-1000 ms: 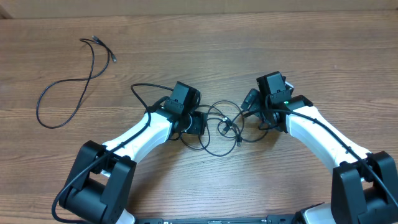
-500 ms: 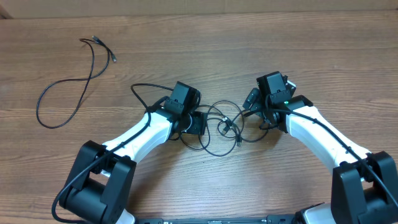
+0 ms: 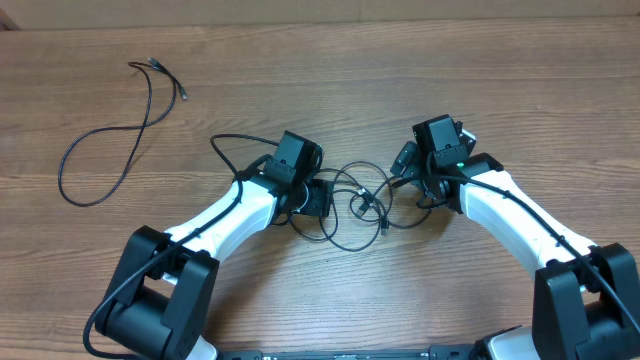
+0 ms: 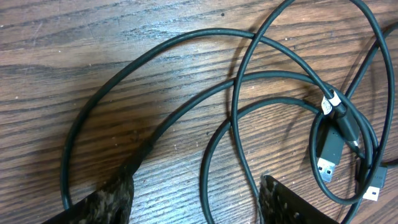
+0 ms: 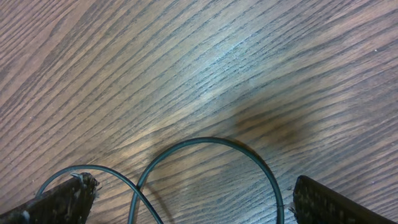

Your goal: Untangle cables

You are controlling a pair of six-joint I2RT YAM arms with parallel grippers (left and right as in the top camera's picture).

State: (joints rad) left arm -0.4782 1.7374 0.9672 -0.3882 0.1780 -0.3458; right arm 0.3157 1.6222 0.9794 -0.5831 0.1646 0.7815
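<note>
Low on either side of the tangled thin black cables (image 3: 360, 205) on the brown wood-grain counter (image 3: 400, 80), the left hand (image 3: 318, 198) and right hand (image 3: 405, 165) both stand spread

Looped black cables (image 4: 238, 87), two plugs (image 4: 328, 163), wood table (image 4: 74, 37), wide-spread claw (image 4: 196, 191).

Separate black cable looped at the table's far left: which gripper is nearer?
Left. The left gripper is at the tangled black cables mid-table, right of the separate looped black cable; the right gripper is farther right, across the tangle.
</note>
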